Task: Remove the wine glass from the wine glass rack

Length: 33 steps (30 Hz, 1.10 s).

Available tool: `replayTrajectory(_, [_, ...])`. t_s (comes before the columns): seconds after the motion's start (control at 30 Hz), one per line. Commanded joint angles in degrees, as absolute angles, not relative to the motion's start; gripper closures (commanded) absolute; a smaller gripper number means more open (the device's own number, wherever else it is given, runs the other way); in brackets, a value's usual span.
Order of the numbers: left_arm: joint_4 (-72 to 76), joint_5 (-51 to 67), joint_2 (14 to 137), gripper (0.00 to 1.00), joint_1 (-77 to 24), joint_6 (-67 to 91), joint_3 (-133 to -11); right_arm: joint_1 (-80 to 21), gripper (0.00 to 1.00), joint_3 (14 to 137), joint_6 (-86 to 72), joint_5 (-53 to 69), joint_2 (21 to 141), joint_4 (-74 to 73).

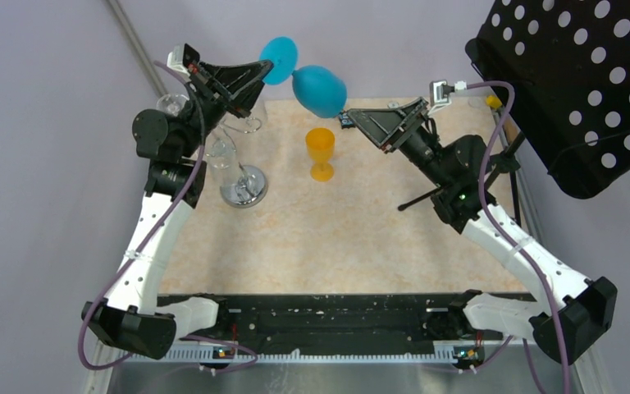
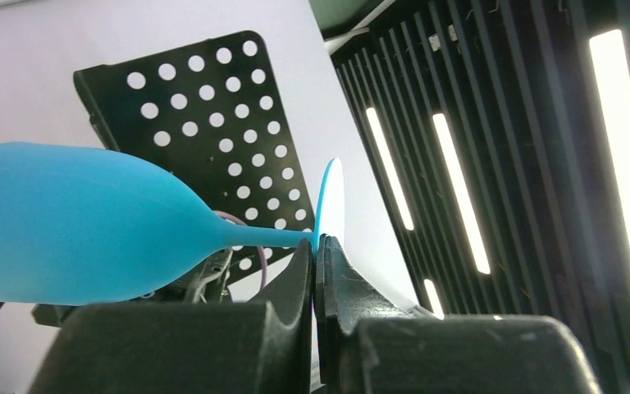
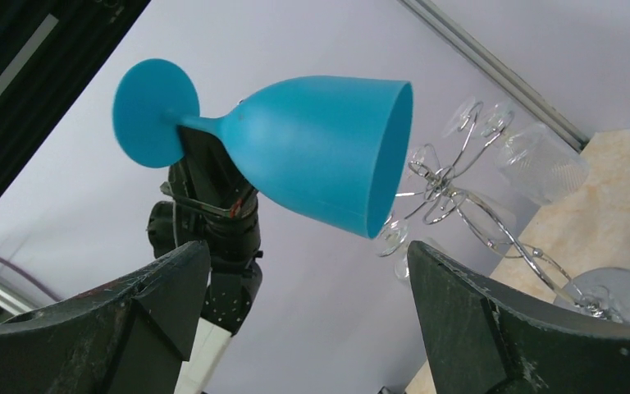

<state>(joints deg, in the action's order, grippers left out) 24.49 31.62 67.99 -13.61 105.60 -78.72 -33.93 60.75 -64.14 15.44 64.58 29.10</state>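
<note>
At top centre of the overhead view, the left gripper (image 1: 264, 72) pinches the blue wine glass (image 1: 320, 90) by its stem, sideways, clear of the wine glass rack (image 1: 244, 187) at left. The right gripper (image 1: 351, 120) is spread wide beside the bowl, with an orange glass (image 1: 321, 153) standing just below.

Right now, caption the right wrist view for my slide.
Open right gripper facing the blue wine glass, stem held in the left gripper, wine glass rack behind.
</note>
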Motion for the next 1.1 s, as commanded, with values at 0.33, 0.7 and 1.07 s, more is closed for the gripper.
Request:
replayTrajectory(0.33, [36.64,30.58,65.70,1.00,-14.50,115.38,-78.36,-33.49,0.29,66.69,-67.61,22.05,71.50,52.79])
replayTrajectory(0.7, [35.36,29.05,63.02,1.00,-14.74,114.41,-76.75,-33.66,0.68,73.65,-72.95,31.62,77.57,71.30])
replayTrajectory(1.07, [24.03,27.24,59.57,0.63,-14.94,104.39,-76.27,-33.84,1.00,78.66,-69.38,33.90,78.27,67.40])
